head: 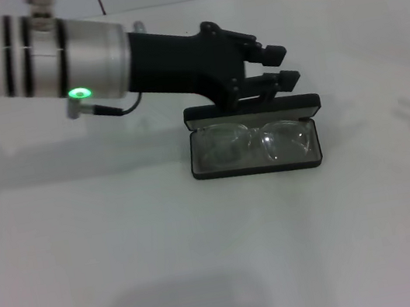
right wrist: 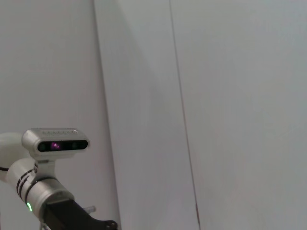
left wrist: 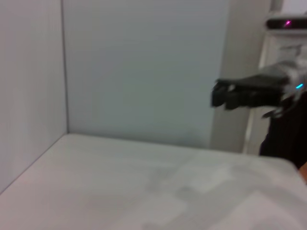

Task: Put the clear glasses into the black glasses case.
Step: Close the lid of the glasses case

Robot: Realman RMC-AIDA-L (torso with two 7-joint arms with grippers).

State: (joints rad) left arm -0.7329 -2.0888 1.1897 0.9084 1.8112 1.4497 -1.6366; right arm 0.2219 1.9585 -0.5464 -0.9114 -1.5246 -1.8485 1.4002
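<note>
The black glasses case (head: pixel 312 161) lies open in the middle of the table, its lid (head: pixel 308 102) standing up at the back. The clear glasses (head: pixel 262 140) lie inside it on the lining, lens toward the front. My left arm reaches in from the left, and the left gripper (head: pixel 282 64) hovers open just above and behind the lid's back edge, holding nothing. The right gripper (left wrist: pixel 225 95) shows only far off in the left wrist view, raised at the table's side.
White tabletop (head: pixel 127 253) spreads all around the case. A pale wall (left wrist: pixel 144 67) closes the back. The left arm's silver wrist (right wrist: pixel 43 199) with its green light and its wrist camera (right wrist: pixel 56 142) show in the right wrist view.
</note>
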